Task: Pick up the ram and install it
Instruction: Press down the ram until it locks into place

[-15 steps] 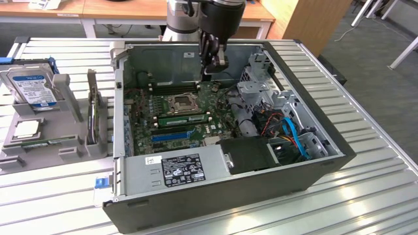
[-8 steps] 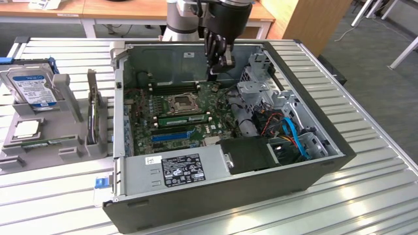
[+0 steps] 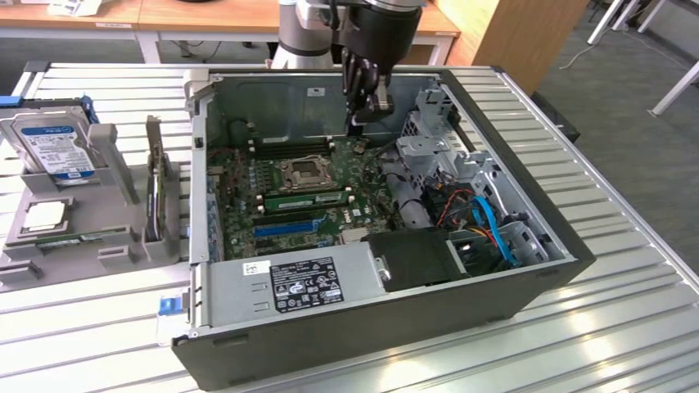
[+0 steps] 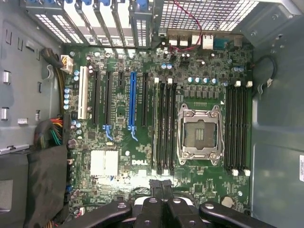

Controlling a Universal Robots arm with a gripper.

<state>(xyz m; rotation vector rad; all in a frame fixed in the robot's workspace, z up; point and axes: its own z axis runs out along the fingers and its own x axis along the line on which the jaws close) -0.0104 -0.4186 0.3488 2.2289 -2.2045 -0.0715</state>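
Hand: my black two-fingered hand (image 3: 365,121) is closed tight with nothing in it, upper middle of the exterior view, just above the green motherboard (image 3: 355,155).
Ram: the long green ram stick (image 3: 308,199) lies along a slot at frame centre, just below the silver processor socket (image 3: 303,173), apart from my hand.
Surroundings: an open dark grey computer case (image 3: 437,327) on the slatted metal bench (image 3: 611,327).

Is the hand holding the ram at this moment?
No, the hand is shut on nothing above the motherboard, and the ram stands in a slot beside the processor socket.
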